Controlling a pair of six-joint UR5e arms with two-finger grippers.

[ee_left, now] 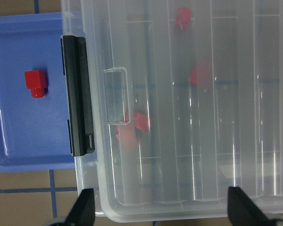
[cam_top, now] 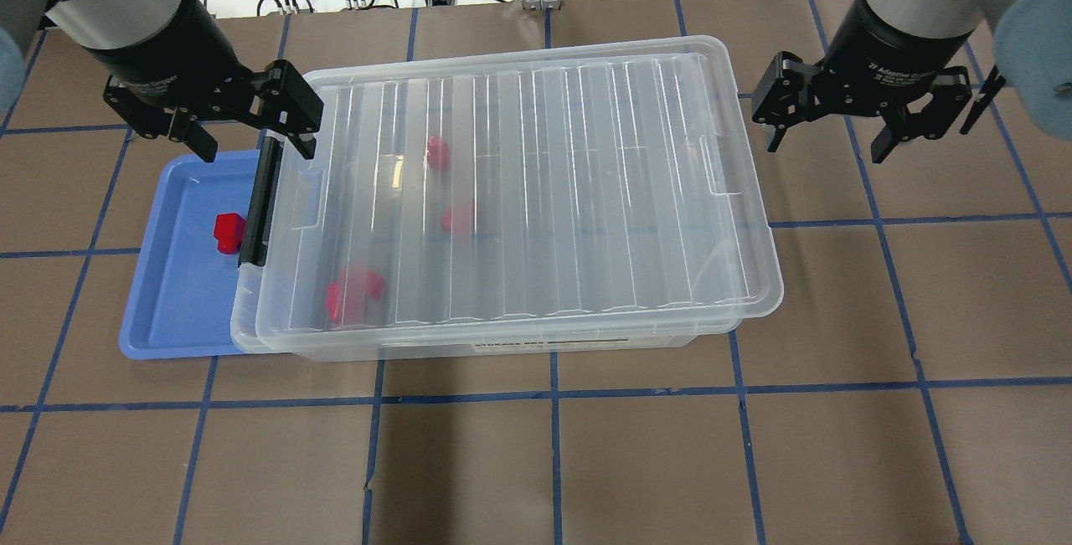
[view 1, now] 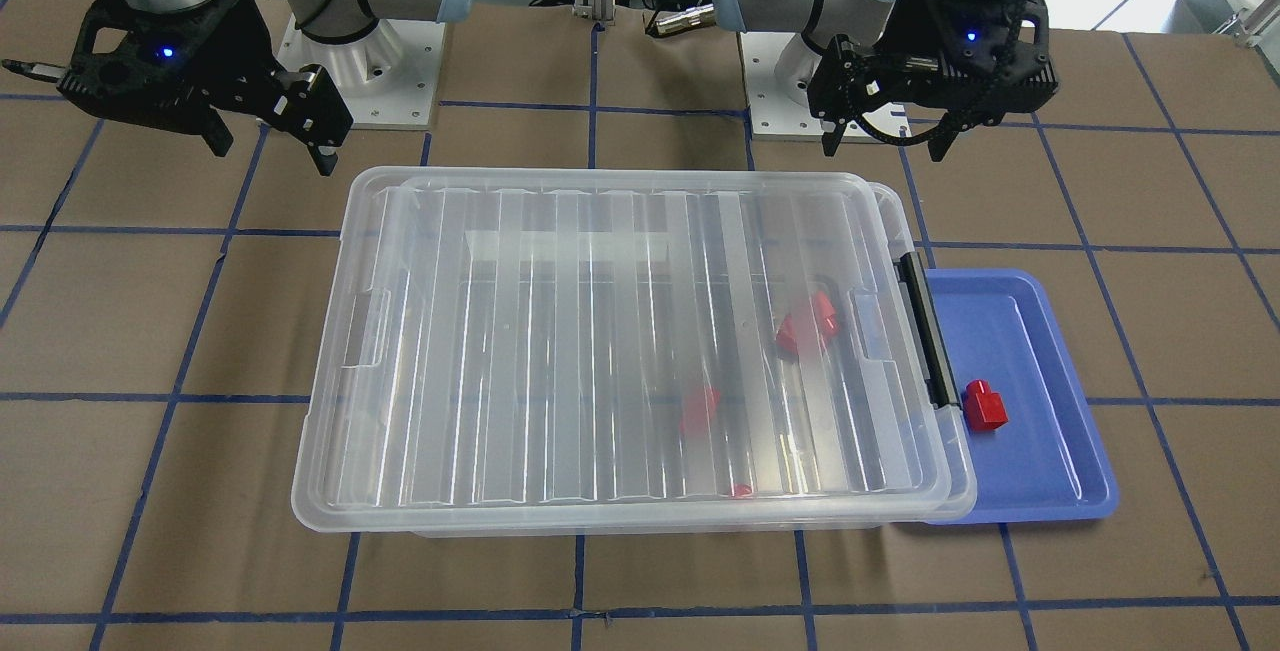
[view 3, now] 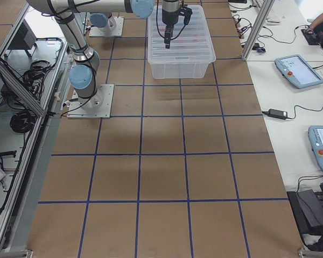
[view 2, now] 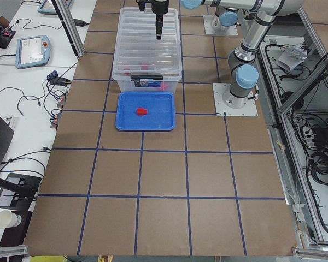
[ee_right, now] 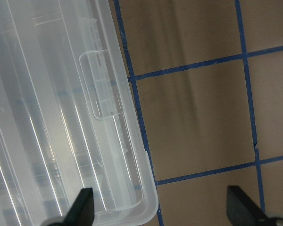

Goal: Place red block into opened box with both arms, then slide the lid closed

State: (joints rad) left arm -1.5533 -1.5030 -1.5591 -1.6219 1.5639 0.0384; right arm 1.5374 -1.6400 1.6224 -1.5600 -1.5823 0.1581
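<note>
The clear box (cam_top: 502,346) stands mid-table with the ribbed lid (cam_top: 544,177) lying over nearly all of it, shifted slightly away from the black latch (cam_top: 258,202). Through the lid I see four red blocks (cam_top: 436,151) (cam_top: 459,216) (cam_top: 352,290). Another red block (cam_top: 228,232) (ee_left: 36,82) lies outside the box. My left gripper (cam_top: 251,128) (view 1: 885,139) hovers open and empty over the latch-end corner. My right gripper (cam_top: 827,143) (view 1: 268,146) hangs open and empty just beyond the opposite short end.
A shallow blue tray (cam_top: 167,311) sits against the box's latch end and carries the loose red block. Brown table with blue tape grid (cam_top: 553,461) stretches in front of the box. The arm bases (view 1: 360,71) stand behind it.
</note>
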